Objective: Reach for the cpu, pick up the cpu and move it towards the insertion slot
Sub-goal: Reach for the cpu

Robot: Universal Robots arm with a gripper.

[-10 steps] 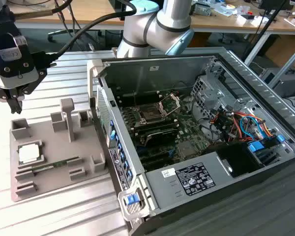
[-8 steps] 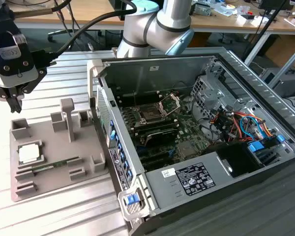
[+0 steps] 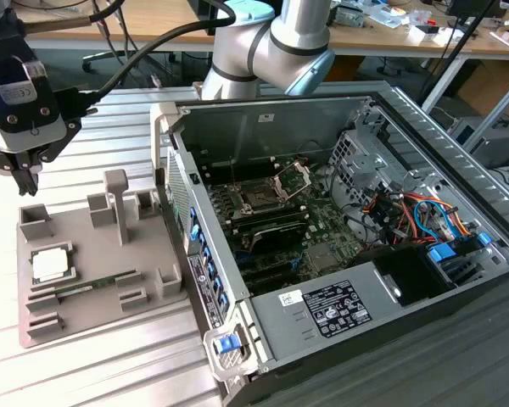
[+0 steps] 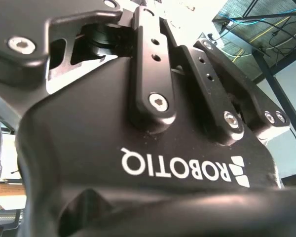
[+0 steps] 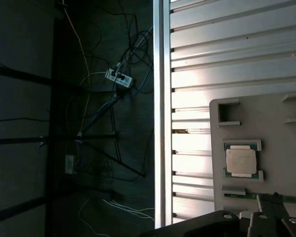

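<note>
the claw (image 3: 24, 180) hangs over the ribbed aluminium counter (image 3: 110, 136), on the far side of the grey holder tray (image 3: 85, 320) from the open computer case (image 3: 263, 127); its fingers are together. the cpu (image 3: 51, 264) lies flat in a tray pocket outside the case, a green memory stick (image 3: 85, 288) just beside it. the insertion slot (image 3: 260, 200) sits inside the case. cluttered wooden desks (image 3: 382, 38) stand behind the case. in the first wrist view, a power strip (image 5: 119, 77) and cables lie on the dark floor.

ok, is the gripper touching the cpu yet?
Apart. The exterior view shows the gripper hanging clear of the cpu, which lies in its grey tray, with bare tray between them.
</note>
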